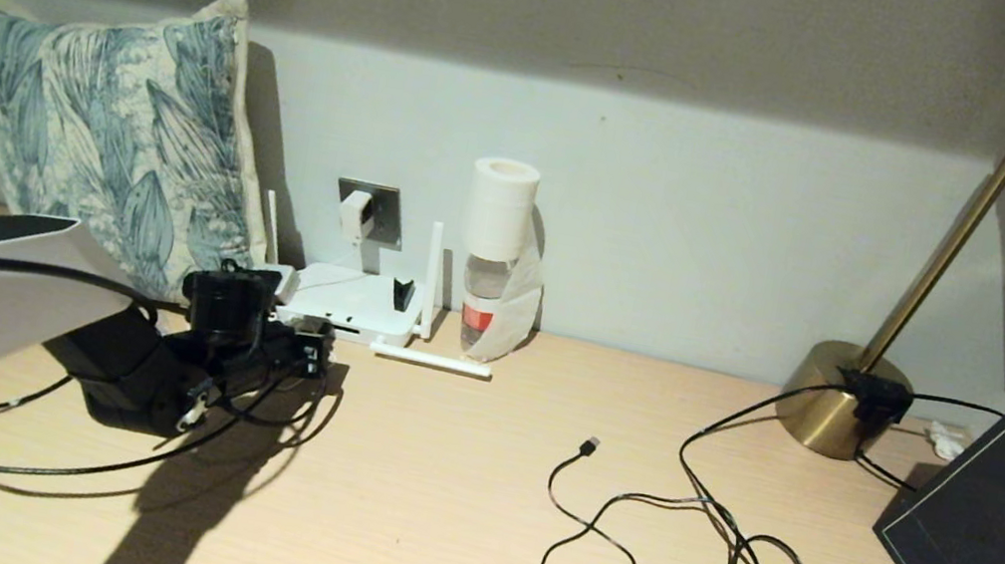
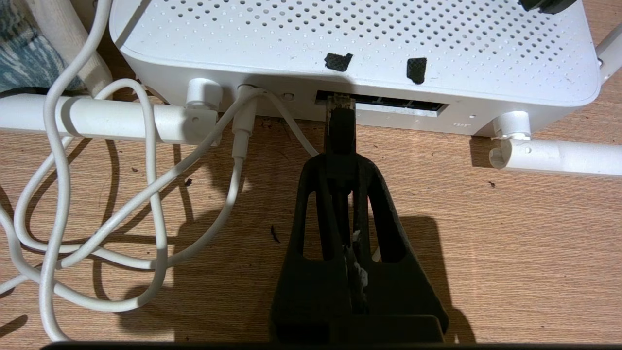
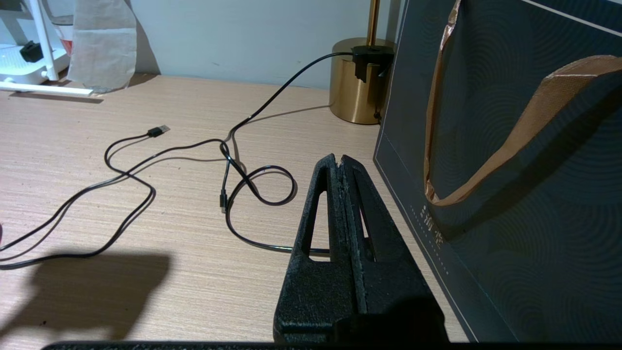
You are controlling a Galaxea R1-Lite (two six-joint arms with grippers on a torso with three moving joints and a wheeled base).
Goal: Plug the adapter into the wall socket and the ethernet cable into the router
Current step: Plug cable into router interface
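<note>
Left end effector (image 2: 340, 167) pinches the ethernet cable (image 2: 341, 127) just behind its clear connector, whose tip sits at the mouth of a port in the router (image 2: 369, 39) on the counter (image 2: 510, 218). Only the left wrist view shows that contact; the head view shows what it cannot, the adapter (image 1: 355, 216) seated in the wall socket (image 1: 383, 211) above the router. Right end effector (image 3: 341, 167), fingers pressed together and empty, hangs beside a dark paper bag (image 3: 510, 146).

Router (image 2: 350, 34): matt white plastic, perforated top
Wall socket (image 1: 369, 212): brushed grey metal
Desk (image 1: 452, 476): pale wood grain, matt
Lamp base (image 1: 832, 400): glossy brass
Cushion (image 1: 113, 130): printed cloth
Left gripper (image 2: 340, 158): rough black plastic
</note>
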